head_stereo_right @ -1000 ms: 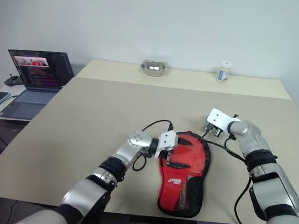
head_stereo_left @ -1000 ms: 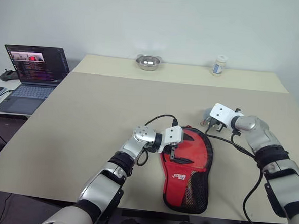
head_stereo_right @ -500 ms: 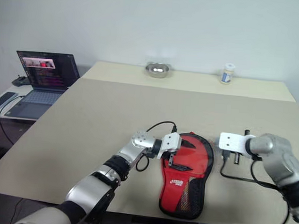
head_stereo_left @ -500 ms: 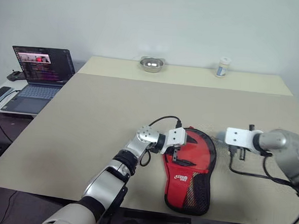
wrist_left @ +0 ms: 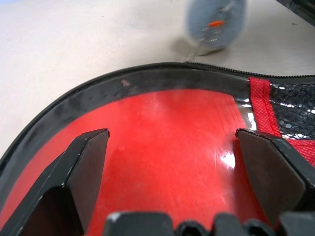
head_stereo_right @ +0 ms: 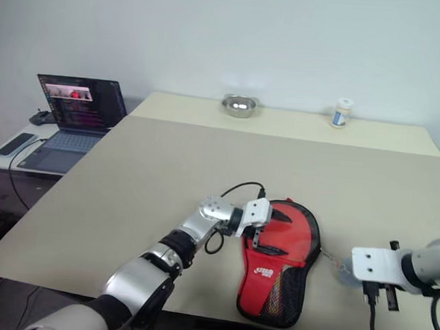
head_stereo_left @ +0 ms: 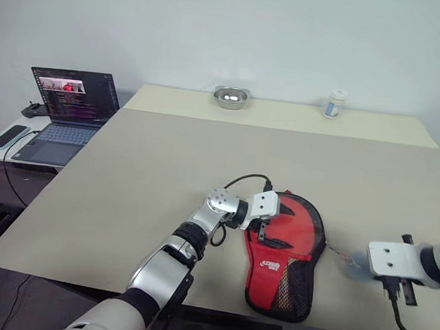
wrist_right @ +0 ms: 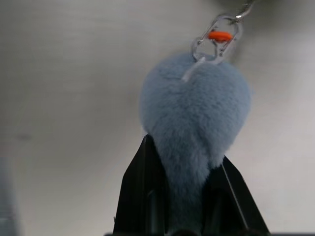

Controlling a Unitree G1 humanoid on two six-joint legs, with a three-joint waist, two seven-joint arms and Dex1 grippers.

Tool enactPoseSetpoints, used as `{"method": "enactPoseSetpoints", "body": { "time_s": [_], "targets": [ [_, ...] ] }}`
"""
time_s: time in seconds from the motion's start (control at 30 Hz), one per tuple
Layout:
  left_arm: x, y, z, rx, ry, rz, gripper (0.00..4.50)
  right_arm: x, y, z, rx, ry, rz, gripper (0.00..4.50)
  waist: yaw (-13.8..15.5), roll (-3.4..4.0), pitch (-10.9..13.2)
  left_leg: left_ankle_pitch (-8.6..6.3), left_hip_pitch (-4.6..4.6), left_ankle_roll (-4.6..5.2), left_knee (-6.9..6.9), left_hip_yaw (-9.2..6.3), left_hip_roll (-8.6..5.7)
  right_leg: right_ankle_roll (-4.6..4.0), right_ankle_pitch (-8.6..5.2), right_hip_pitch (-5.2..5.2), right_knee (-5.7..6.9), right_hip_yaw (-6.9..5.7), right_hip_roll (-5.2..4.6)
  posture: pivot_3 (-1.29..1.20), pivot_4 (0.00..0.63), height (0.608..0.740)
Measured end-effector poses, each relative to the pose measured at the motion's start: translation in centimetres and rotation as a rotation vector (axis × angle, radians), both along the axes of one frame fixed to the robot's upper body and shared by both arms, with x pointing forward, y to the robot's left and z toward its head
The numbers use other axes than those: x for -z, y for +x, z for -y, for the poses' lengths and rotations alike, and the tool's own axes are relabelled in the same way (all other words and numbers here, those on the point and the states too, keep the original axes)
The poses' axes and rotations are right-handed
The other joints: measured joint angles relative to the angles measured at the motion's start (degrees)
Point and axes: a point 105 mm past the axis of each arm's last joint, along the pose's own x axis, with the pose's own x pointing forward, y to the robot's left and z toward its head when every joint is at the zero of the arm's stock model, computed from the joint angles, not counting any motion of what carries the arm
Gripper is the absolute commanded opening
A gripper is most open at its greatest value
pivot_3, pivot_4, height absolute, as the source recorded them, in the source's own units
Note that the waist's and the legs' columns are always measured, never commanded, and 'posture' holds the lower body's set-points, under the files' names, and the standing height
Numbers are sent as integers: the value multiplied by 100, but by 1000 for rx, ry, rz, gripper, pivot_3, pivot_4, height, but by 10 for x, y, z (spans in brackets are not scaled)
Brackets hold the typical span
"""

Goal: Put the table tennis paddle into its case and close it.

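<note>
- The case [head_stereo_left: 283, 255] lies flat on the table [head_stereo_left: 152, 168] near its front edge, red side up, with its black mesh pocket and white logo toward the robot and its round end toward the far side.
- We cannot make out the table tennis paddle apart from the case.
- Our left gripper [head_stereo_left: 265, 222] sits over the round part of the case with its fingers [wrist_left: 83, 169] spread wide, one to each side of the red panel (nothing is pinched between them).
- Our right gripper [head_stereo_right: 380, 293] is off to the right of the case, near the table's front edge, clamped on a blue-grey fluffy pompom [wrist_right: 194, 118].
- The pompom hangs from a small metal clasp [wrist_right: 216, 37] with an orange bit.
- On the table's far strip stand a metal bowl [head_stereo_left: 231, 97] and a small white bottle [head_stereo_left: 333, 103], well apart.
- A laptop [head_stereo_left: 62, 114] stands open on a side desk to the left.
</note>
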Motion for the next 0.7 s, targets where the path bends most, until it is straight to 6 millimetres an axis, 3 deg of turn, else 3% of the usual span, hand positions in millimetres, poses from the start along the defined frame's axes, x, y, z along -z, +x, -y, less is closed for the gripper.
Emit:
{"method": "enactPoseSetpoints", "body": {
  "time_s": [0.37, 0.7],
  "targets": [
    [3, -5, 11, 21, 2, -20, 4500, 8, -76, -31, 21, 78, -146, 276, 193, 0, -4, -5, -17, 6, 1, -73, -44, 27, -18, 37, -30, -73, -21, 0, 150, 740],
    [5, -4, 12, 9, 12, -18, 4500, 12, -56, -36, 93, 131, -109, 258, 129, -28, -17, -9, -3, 15, 3, -76, -51, 27, -18, 52, -24, -74, -31, 0, 150, 740]
  ]
}}
